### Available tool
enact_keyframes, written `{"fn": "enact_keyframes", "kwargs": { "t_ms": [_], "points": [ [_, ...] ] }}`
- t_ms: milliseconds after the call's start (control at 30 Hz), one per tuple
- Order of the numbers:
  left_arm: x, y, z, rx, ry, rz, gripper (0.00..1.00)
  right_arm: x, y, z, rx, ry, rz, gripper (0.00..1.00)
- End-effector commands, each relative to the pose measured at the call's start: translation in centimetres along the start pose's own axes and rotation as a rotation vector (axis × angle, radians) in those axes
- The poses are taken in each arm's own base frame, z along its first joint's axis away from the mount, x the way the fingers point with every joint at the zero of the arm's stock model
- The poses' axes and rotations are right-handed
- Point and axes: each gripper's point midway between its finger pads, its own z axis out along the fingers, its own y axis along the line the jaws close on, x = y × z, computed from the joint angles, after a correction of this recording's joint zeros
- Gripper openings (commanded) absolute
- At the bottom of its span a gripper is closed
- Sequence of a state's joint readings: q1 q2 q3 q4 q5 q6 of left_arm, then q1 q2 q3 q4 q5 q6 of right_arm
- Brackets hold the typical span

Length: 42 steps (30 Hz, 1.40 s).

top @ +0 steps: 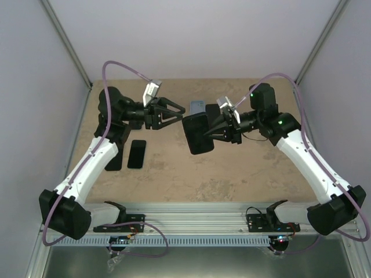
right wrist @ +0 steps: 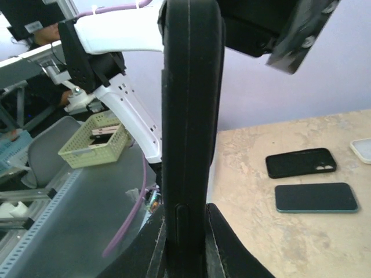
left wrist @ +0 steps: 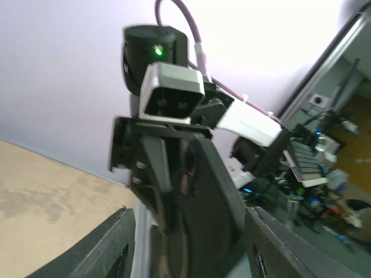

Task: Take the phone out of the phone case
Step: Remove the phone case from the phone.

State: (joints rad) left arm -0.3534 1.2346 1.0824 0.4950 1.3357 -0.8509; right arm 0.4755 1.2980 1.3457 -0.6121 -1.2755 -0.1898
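The black phone case (top: pixel 197 132) hangs in the air above the table's middle, tilted on edge. My right gripper (top: pixel 218 131) is shut on its right side. In the right wrist view the case (right wrist: pixel 191 116) stands edge-on, pinched between both fingers of the right gripper (right wrist: pixel 186 246), with a side button showing. I cannot tell the phone apart from the case around it. My left gripper (top: pixel 184 113) is open at the case's upper left end. In the left wrist view the case (left wrist: pixel 214 197) sits between the spread fingers (left wrist: pixel 110 246) of the left gripper (left wrist: pixel 191 255).
On the table at the left lie an empty black case (top: pixel 114 157) and a bare dark phone (top: pixel 137 153), shown in the right wrist view as case (right wrist: pixel 301 163) and phone (right wrist: pixel 316 197). A grey-blue object (top: pixel 197 106) lies behind the held case. White walls close in both sides.
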Motion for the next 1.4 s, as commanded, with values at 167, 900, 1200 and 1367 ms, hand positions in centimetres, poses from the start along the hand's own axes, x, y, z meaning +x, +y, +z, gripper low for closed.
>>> {"fn": "enact_keyframes", "kwargs": {
  "t_ms": [167,900,1200,1367],
  "points": [
    [-0.7,1.5,-1.1,-0.215,0.032,0.130,0.57,-3.0,0.7,-0.9,-0.003,-0.111,0.064,0.01],
    [2.0,0.7,0.4,-0.160,0.101,0.118,0.60,-3.3,-1.0,-1.5,0.028,-0.155,0.145,0.01],
    [5.3,1.3,0.4,-0.147,0.125,0.093,0.61,-6.4,-1.6,-2.9,0.025,-0.232,0.195,0.01],
    [6.3,0.9,1.6,-0.125,0.150,0.081,0.61,-7.2,-2.4,-3.6,0.031,-0.286,0.245,0.01]
  ]
}}
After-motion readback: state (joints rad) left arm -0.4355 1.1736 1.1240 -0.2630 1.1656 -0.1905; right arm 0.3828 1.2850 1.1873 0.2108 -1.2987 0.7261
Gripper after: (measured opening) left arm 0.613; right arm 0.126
